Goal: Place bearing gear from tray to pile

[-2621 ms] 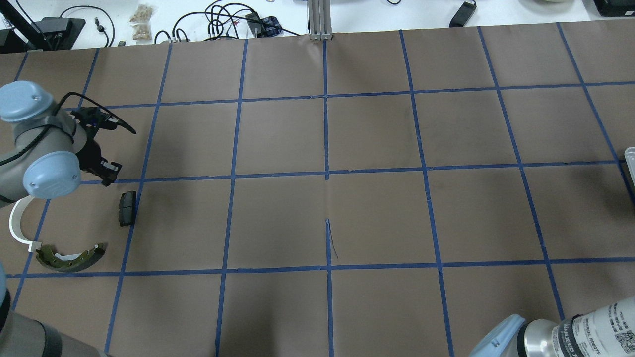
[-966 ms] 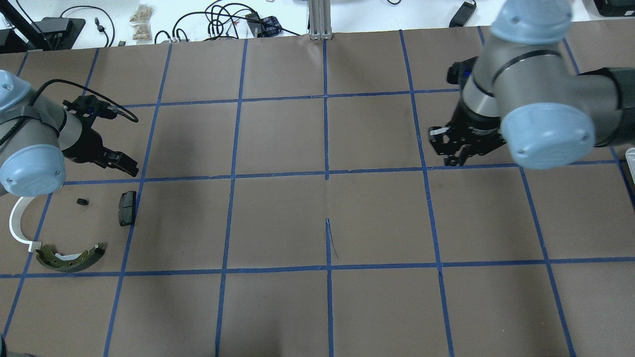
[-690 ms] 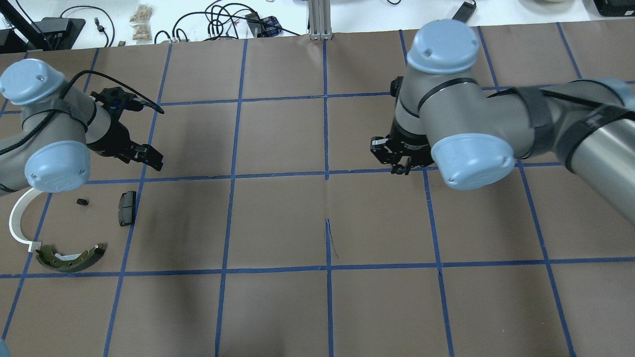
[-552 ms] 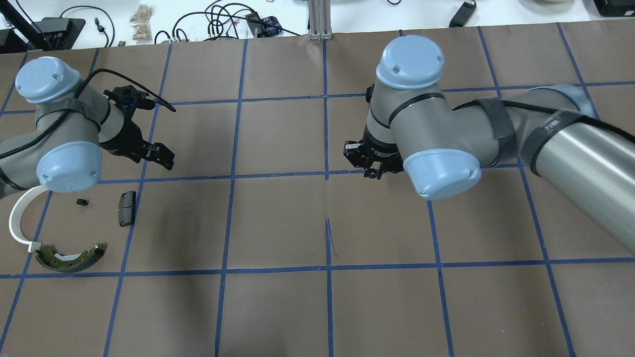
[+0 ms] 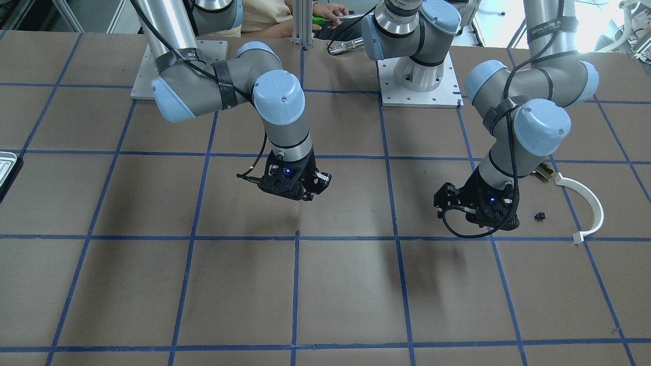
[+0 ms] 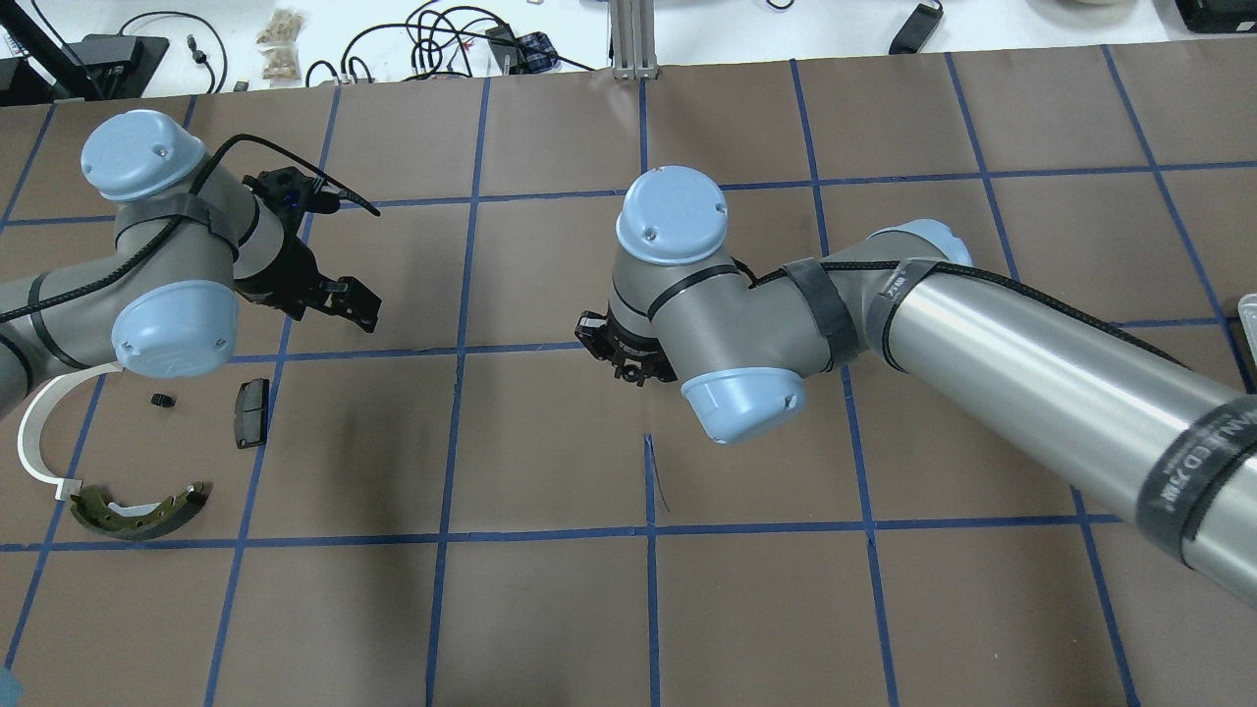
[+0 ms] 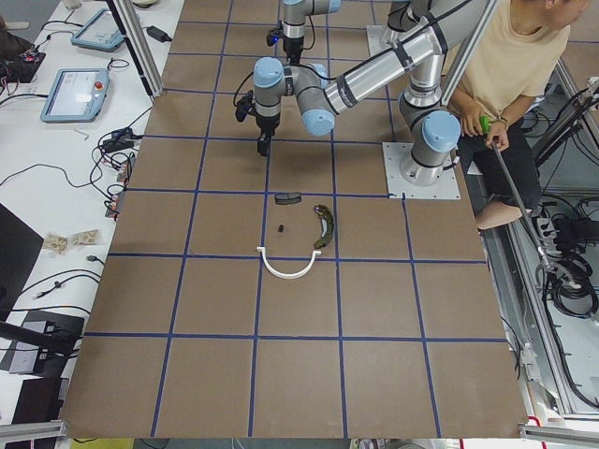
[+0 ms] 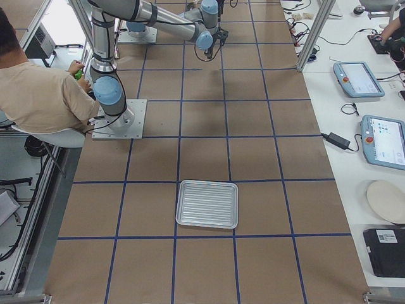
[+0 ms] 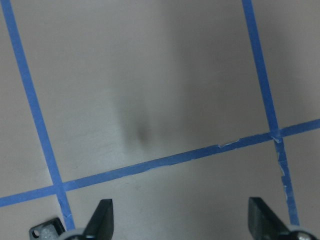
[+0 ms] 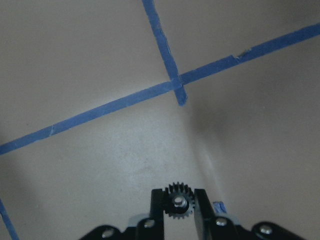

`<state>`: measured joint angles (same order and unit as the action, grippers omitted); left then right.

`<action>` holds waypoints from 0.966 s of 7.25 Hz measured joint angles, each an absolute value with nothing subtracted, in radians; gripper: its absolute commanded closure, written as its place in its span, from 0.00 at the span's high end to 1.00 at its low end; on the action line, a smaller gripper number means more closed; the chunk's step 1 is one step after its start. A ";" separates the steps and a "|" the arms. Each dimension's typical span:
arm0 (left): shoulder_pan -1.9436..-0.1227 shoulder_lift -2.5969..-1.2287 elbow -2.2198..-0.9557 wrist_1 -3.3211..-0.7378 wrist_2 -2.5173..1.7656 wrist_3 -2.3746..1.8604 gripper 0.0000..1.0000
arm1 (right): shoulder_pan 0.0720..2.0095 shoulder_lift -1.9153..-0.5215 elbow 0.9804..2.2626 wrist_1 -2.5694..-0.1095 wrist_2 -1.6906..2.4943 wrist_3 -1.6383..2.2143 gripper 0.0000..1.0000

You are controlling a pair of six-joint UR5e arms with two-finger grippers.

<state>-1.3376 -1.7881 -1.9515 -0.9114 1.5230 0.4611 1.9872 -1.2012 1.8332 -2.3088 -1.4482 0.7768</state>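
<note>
My right gripper (image 10: 178, 210) is shut on a small black bearing gear (image 10: 178, 202) and holds it above the middle of the table (image 6: 628, 371). My left gripper (image 9: 182, 220) is open and empty over bare paper, up and to the right of the pile (image 6: 354, 302). The pile lies at the left: an olive brake shoe (image 6: 137, 513), a white plastic arc (image 6: 34, 442), a black pad (image 6: 252, 412) and a small black part (image 6: 162, 400). The silvery tray (image 8: 207, 204) is at the far right, with only its edge (image 6: 1247, 319) in the overhead view.
The table is brown paper with a blue tape grid (image 6: 648, 344). A post (image 6: 633, 39) and cables stand at the far edge. An operator (image 7: 505, 56) sits by the robot's bases.
My right arm has swept from the right side to the table's middle with the gear. My left gripper has moved right, away from the pile. A small black part now lies in the pile.
</note>
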 measured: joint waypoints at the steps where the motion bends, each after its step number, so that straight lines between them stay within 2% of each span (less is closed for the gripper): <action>1: -1.338 -1.795 -1.941 -0.909 1.529 0.462 1.00 | 1.991 -1.169 1.817 -2.321 -1.442 0.780 1.00; 4: -1.347 -1.805 -1.863 -0.975 1.554 0.447 1.00 | 1.967 -1.162 1.775 -2.291 -1.452 0.673 1.00; 5: -1.364 -1.801 -1.853 -1.014 1.558 0.422 1.00 | 1.928 -1.200 1.742 -2.201 -1.467 0.566 1.00; 7: -1.460 -1.795 -1.858 -1.043 1.559 0.212 1.00 | 1.786 -1.307 1.613 -1.874 -1.508 0.315 1.00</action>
